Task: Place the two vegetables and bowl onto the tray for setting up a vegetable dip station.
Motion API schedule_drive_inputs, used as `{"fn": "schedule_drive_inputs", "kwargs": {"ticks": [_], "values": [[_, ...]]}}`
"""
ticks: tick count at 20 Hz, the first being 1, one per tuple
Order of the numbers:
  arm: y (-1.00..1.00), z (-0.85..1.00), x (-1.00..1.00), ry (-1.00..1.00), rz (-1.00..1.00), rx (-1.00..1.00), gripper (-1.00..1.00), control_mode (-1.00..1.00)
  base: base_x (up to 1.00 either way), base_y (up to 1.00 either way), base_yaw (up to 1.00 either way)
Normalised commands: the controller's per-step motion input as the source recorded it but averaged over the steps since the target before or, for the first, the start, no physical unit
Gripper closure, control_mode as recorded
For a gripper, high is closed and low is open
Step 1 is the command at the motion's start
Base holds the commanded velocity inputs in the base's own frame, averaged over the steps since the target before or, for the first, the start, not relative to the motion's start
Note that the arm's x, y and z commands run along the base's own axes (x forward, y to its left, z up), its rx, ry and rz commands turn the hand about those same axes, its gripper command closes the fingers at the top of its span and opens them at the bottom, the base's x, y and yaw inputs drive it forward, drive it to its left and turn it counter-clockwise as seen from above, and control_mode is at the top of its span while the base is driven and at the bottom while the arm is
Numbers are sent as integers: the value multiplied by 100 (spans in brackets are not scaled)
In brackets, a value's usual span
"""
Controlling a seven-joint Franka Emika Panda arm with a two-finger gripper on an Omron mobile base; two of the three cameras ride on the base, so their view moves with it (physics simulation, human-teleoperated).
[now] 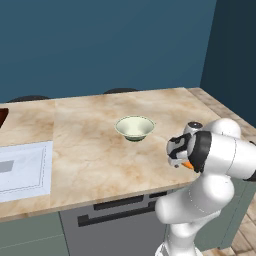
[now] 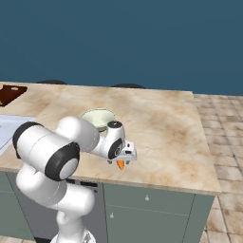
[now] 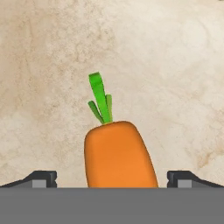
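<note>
The stubby orange carrot with green leafy top (image 3: 119, 153) is lying on the beige marbled stone worktop (image 3: 175, 65), sitting between the two dark fingertips (image 3: 41, 178) of the gripper (image 3: 112, 179), whose jaws are standing wide open, touching nothing. The pale greenish ceramic bowl (image 1: 134, 127) is resting mid-worktop, nearby.

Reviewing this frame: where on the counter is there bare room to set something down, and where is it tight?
Bare marble lies beyond the bowl toward the back edge, and between the bowl and the sink. It is crowded at the front right edge, where the open gripper straddles the carrot. The tray sits far left.
</note>
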Motion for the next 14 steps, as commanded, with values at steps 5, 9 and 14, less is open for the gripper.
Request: {"fn": "schedule_drive_inputs", "kwargs": {"ticks": [5, 9, 14], "values": [[0, -1, 3, 1, 0, 0, 100, -100, 0, 0, 0], [0, 0, 0, 0, 0, 0, 100, -100, 0, 0, 0], [0, 14, 0, 0, 0, 0, 100, -100, 0, 0, 0]]}}
